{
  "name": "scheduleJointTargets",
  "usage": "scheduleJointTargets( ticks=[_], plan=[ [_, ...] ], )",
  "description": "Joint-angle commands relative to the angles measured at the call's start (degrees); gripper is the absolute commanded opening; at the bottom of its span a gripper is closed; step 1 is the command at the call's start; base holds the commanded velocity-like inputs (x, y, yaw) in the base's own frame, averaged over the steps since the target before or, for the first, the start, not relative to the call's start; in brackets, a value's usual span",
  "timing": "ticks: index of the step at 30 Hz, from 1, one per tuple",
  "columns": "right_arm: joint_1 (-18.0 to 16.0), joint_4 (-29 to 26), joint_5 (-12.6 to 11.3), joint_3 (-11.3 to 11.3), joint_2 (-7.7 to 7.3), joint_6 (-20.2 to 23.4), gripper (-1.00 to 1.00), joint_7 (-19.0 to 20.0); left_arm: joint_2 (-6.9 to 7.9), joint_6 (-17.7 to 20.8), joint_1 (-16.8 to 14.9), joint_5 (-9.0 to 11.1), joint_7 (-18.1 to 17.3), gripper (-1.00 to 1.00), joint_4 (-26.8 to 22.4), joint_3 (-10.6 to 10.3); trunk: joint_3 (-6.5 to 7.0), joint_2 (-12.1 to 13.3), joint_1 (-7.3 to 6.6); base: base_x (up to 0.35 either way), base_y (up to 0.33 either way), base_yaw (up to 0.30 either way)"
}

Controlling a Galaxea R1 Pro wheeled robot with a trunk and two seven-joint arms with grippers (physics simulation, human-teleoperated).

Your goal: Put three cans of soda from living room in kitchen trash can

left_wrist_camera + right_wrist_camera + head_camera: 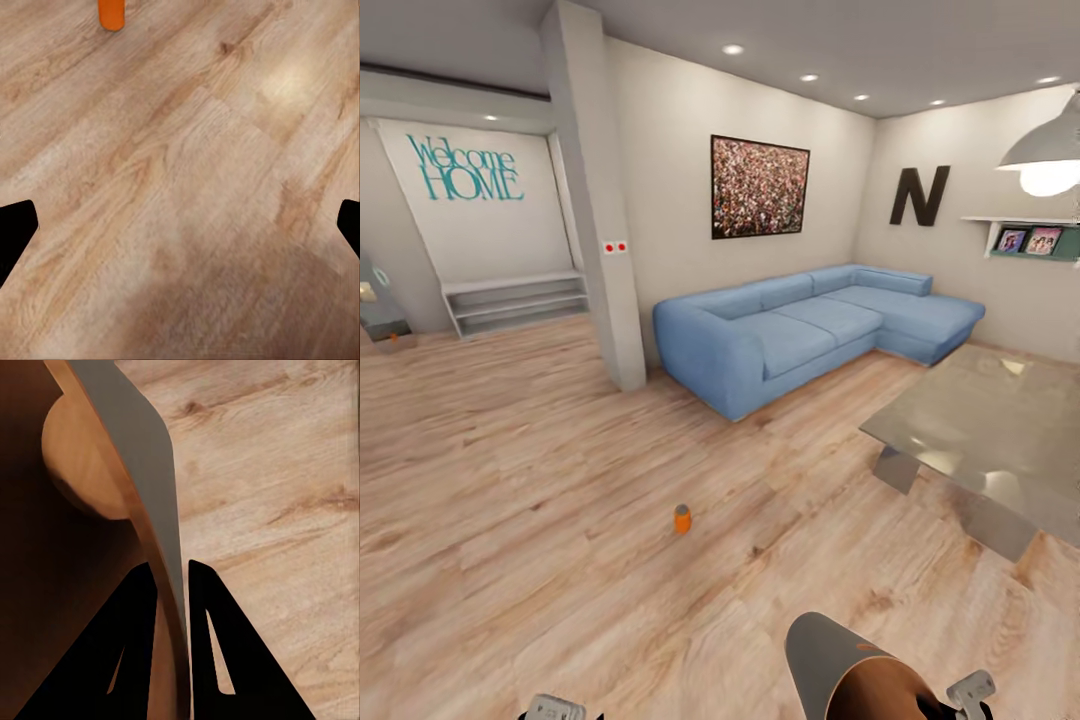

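Note:
An orange can of soda (682, 518) stands upright on the wood floor of the living room, ahead of me; its lower part also shows in the left wrist view (112, 13). The tash can (860, 672), pale grey outside and orange-brown inside, is tilted at the bottom of the head view. My right gripper (174, 585) is shut on the bin's rim (154, 517), one finger inside and one outside. My left gripper (180, 225) is open over bare floor, its fingertips (15, 225) far apart, well short of the can.
A light blue corner sofa (810, 325) stands against the far wall. A grey low table (980, 430) sits at the right. A white pillar (605, 200) rises left of the sofa, with low shelves (515, 300) behind it. A lamp (1050, 155) hangs at upper right.

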Motion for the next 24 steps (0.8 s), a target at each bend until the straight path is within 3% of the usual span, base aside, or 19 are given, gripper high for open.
scheduleJointTargets(
  ticks=[1,9,24],
  plan=[
    [0.0,-0.1,-0.5,-0.3,0.01,0.0,-1.00,0.4,0.00,0.0,0.0,0.0,0.0,1.00,0.0,0.0,0.03,0.0,0.00,0.231,0.251,-0.172],
    [0.0,-0.1,-0.5,-0.3,0.01,-0.1,-1.00,0.4,0.08,0.0,0.0,0.0,0.0,1.00,0.0,0.0,0.07,0.0,0.00,0.231,0.251,-0.119],
    [0.0,-0.1,-0.5,-0.3,-0.12,-0.1,-1.00,0.4,0.09,0.0,0.0,-0.1,0.0,1.00,0.1,0.0,0.07,0.0,0.00,0.234,0.251,-0.006]
  ],
)
